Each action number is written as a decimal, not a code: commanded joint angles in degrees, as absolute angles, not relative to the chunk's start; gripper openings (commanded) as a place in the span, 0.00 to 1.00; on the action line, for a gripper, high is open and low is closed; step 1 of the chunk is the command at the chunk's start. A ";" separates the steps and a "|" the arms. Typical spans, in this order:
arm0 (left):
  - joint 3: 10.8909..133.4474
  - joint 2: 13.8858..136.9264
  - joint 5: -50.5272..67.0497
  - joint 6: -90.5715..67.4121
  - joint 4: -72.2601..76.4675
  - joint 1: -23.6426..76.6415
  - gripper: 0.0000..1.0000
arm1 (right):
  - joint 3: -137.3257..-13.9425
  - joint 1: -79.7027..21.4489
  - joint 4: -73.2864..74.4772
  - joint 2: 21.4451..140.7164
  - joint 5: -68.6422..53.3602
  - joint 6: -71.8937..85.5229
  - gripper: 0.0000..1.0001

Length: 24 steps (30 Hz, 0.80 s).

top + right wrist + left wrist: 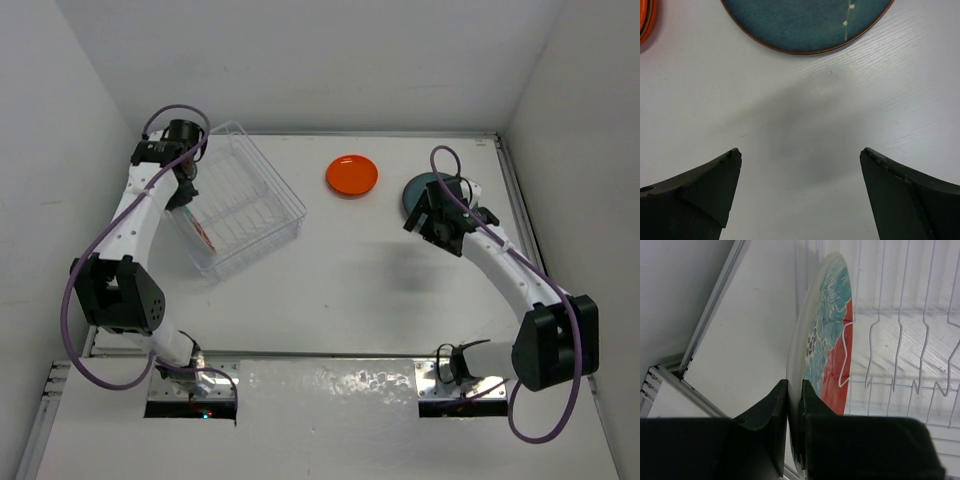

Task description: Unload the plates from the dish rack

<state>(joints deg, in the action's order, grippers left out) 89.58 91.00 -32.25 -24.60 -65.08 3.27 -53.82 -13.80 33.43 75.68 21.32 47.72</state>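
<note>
the table [350,280] is a plain white board, matte, boxed in by bare white walls [300,60] on three sides, with a pale metal rail [710,320] along its edge. the clear dish rack [262,172] sits askew at the far left, near the corner. inside it a red plate [836,375] with a teal pattern stands on edge among the wire dividers [897,355]. the left gripper [794,387] has its jaws pressed onto that plate's pale rim, pinching it. the orange plate [352,175] lies flat on the table in the middle at the back, and the teal plate [805,20] lies flat to its right. the right gripper [800,152] hangs over bare table just beside the teal plate, jaws spread wide, holding nothing.
</note>
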 commanded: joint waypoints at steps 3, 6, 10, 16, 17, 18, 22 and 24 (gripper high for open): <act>101.59 86.58 -36.12 -21.10 -63.37 3.08 0.00 | -57.30 -14.06 31.20 74.88 13.29 47.02 0.99; 103.00 85.70 -38.23 -19.08 -63.19 3.16 0.00 | -59.49 -14.06 30.59 76.11 9.16 47.28 0.99; 104.06 84.90 -39.73 -18.28 -63.46 3.16 0.00 | -62.40 -14.06 28.05 78.13 2.40 47.11 0.99; 104.06 87.79 -39.73 -18.28 -63.46 3.16 0.00 | -65.66 -14.06 28.13 81.04 0.18 47.02 0.99; 104.06 89.80 -39.73 -18.28 -63.46 3.16 0.00 | -65.74 -14.06 28.04 81.04 0.18 47.02 0.99; 104.06 90.96 -39.73 -18.28 -63.46 3.25 0.00 | -65.83 -14.15 28.04 81.04 0.18 47.02 0.99; 104.06 93.86 -39.73 -18.28 -63.46 3.34 0.00 | -67.06 -13.98 29.44 81.30 0.18 45.71 0.99; 104.06 97.28 -39.73 -18.28 -63.46 3.43 0.00 | -67.24 -14.06 29.97 81.12 -1.23 44.83 0.99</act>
